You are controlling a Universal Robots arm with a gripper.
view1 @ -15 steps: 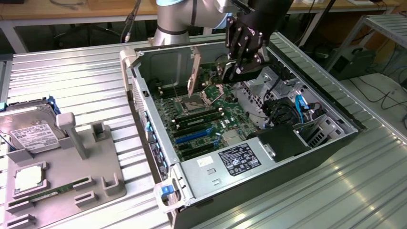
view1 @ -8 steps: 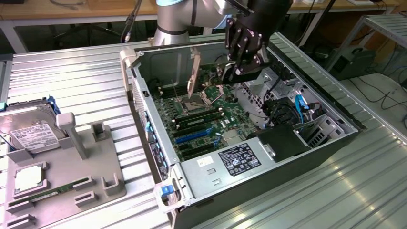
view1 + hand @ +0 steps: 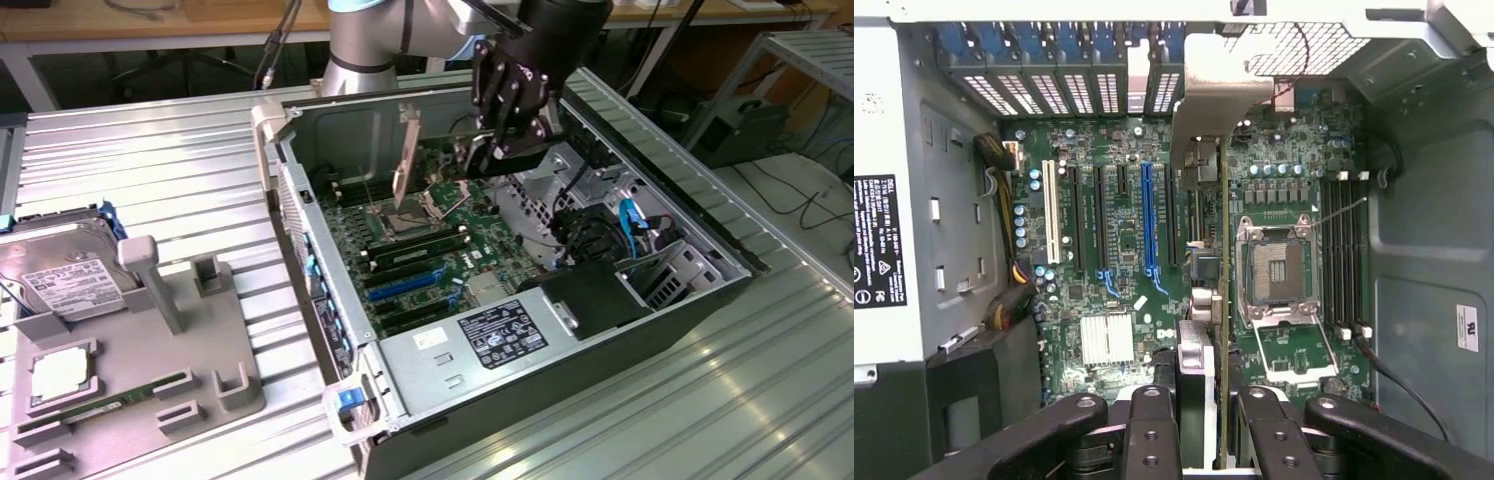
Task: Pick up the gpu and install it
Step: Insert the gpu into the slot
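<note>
Between the tool's (image 3: 1206,425) fingers, the gpu (image 3: 1194,360) is being gripped edge-down. That is likely pointing its connector at the motherboard (image 3: 1124,230).

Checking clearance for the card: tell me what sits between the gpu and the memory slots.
The open CPU socket lies between the gpu and the memory slots; the wrist view shows it.

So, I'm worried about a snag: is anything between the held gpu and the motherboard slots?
Nothing visible. The gripper holds the gpu on edge above the motherboard, and the expansion slots lie bare. The card hides the strip directly beneath it.
</note>
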